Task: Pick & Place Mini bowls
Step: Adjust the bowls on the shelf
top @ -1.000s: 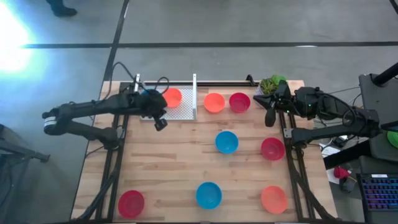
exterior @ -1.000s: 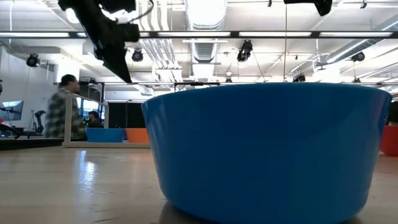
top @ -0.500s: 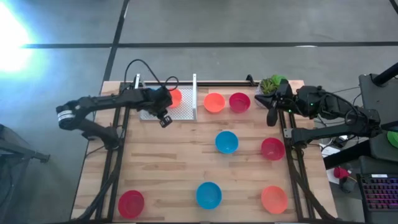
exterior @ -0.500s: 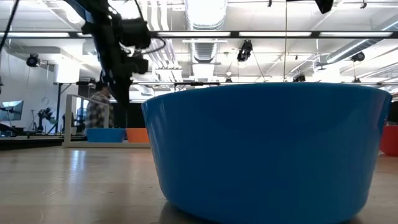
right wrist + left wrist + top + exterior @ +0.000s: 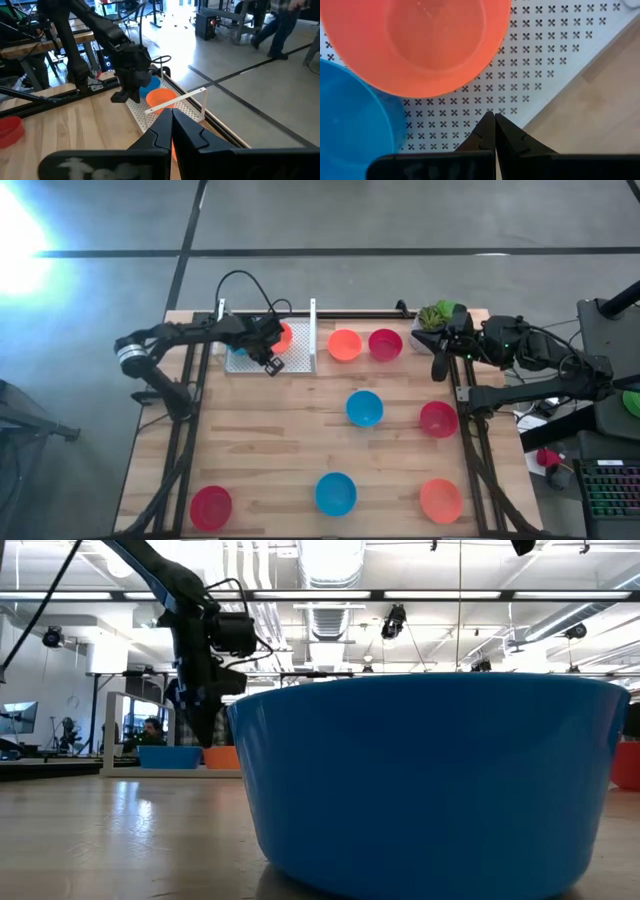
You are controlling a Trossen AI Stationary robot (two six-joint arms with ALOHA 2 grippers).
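Perforated white metal tray (image 5: 300, 358) sits at the far edge of the bench (image 5: 270, 450), directly under the left tool (image 5: 272, 364). The tray already carries two bowls: an orange bowl (image 5: 420, 40) just ahead of the tool tips and a blue bowl (image 5: 350, 125) beside it, rims touching or nearly so in the left wrist view. Judged purpose: the tray is the drop-off point, so bowls collect there.

Left tool: clenched, fingers (image 5: 487, 132) pressed together, nothing held. It hangs over the tray's near edge, clear of both bowls. Judgement: it is empty, so the next pick needs it clear of the tray.

Right tool (image 5: 437, 368): clenched, empty, parked at the right edge of the bench next to a plant pot (image 5: 436, 314). It waits there, well apart from the tray, prob. to keep the left arm's path free.

Loose bowls, rel. to the left tool:
- Orange bowl no. 2 (image 5: 344, 344) and a red bowl (image 5: 385, 343): just past the tray's side wall, side by side.
- Blue bowl no. 2 (image 5: 364, 408): mid-bench.
- Red bowl no. 2 (image 5: 438, 418): nearer the right tool.
- Near edge: red bowl no. 3 (image 5: 211, 505), blue bowl no. 3 (image 5: 335, 493), orange bowl no. 3 (image 5: 440, 500), all well apart from both tools.

Approx. status: two of nine placed, seven to go.
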